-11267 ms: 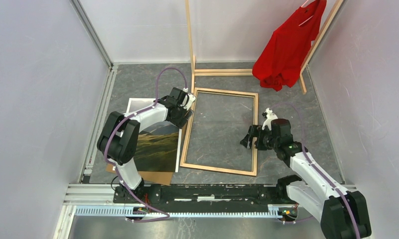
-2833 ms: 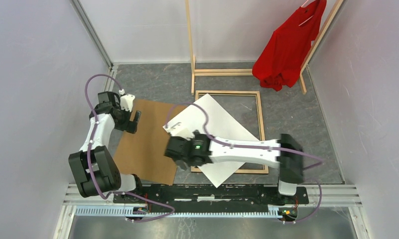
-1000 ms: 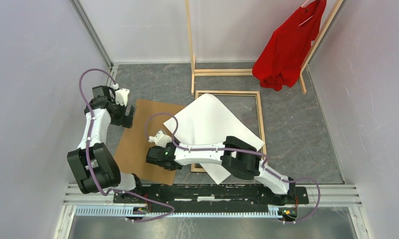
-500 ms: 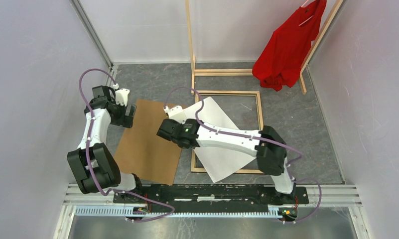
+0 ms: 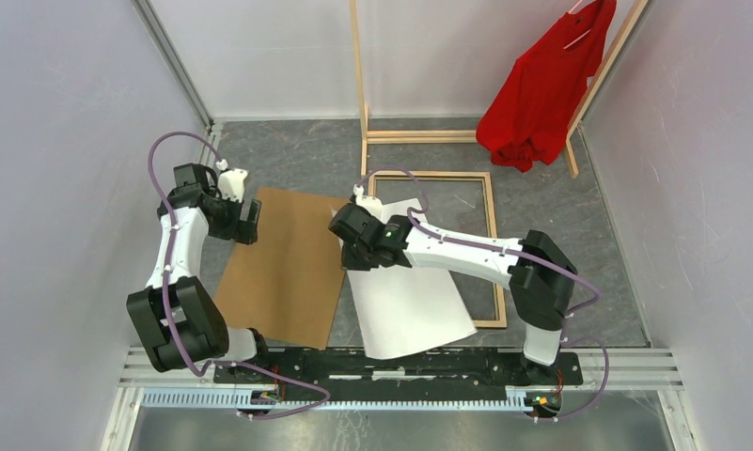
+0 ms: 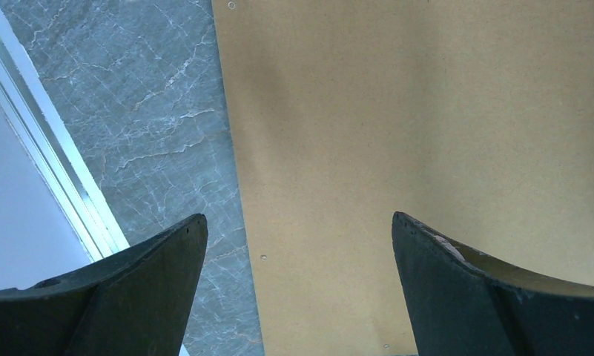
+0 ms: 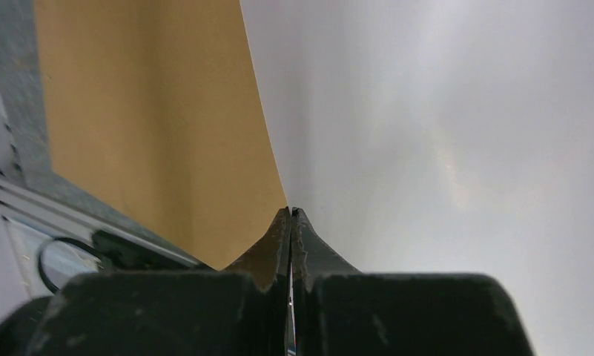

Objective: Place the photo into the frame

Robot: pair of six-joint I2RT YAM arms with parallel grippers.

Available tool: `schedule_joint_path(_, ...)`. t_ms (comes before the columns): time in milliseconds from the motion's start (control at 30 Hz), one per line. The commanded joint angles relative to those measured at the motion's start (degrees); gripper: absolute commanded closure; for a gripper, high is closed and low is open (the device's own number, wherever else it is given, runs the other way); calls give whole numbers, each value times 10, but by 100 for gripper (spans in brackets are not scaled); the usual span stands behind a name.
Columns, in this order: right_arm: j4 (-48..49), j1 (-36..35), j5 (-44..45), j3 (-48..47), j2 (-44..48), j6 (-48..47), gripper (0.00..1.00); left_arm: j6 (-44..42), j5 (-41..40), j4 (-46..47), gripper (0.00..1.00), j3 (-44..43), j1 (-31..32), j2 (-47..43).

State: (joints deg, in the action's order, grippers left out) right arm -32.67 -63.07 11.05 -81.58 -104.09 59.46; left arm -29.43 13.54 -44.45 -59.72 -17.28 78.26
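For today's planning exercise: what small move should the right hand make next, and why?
Probably slide the photo back and rightward, squaring it to the frame: the right hand pinches its left edge, but it lies skewed, overhanging the frame's near-left corner.

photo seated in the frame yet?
No. The photo, white back up, lies skewed across the frame, overhanging its rails, pinched in the right tool.

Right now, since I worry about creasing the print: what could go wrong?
The right gripper is shut on just one edge of the photo, so pulling may crease or tear it. The photo lies skewed over the frame, across its left and near rails; a corner could snag there.
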Motion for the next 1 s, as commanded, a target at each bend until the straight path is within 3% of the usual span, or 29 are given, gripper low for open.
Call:
schedule_joint_path(0,3,-1,75,-79,-20,93,100,3,17,-7,0,-2,0,-13)
schedule_joint_path(133,52,0,182,-29,14,180,100,-3,8,-7,0,3,0,-15)
schedule_joint_path(267,45,5,245,-60,-1,169,100,-6,4,-3,0,7,-1,-16)
schedule_joint_path(400,14,27,230,-117,-43,90,100,-7,1,-1,0,6,0,-14)
schedule_joint_path(533,30,50,196,-95,-49,27,100,-5,1,1,0,7,0,-8)
schedule_joint_path(967,26,83,222,-41,-3,-60,100,-1,-1,8,0,8,-1,1)
